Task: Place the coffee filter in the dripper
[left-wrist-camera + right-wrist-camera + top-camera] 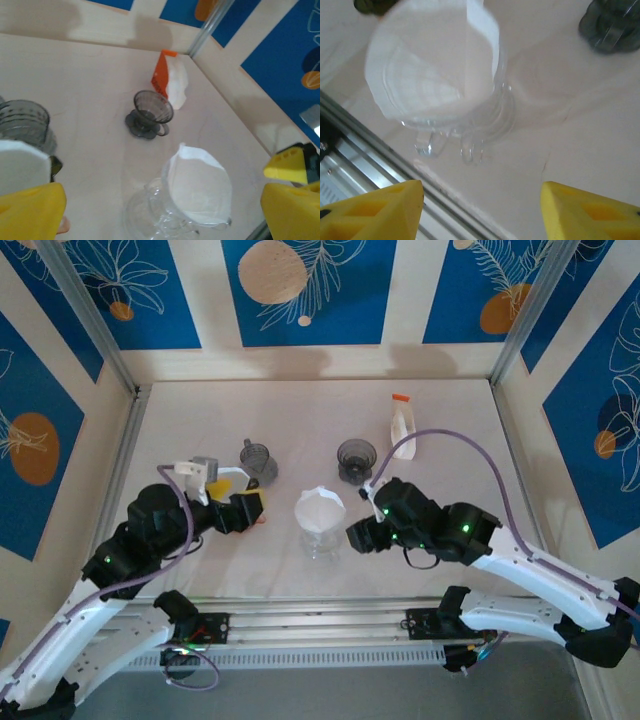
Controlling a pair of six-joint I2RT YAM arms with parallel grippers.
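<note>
My left tool point(248, 506) and right tool point(358, 535) are both spread, pinching nothing, at nine and four o'clock of the filter point(319, 507). It sits in the clear dripper point(320, 542) mid tabletop point(200, 420). I judge it best to back away straight, without brushing its rim.

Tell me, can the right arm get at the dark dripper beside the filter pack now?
Probably yes. The right gripper is open and empty, and only bare table lies between it and the dark dripper.
</note>
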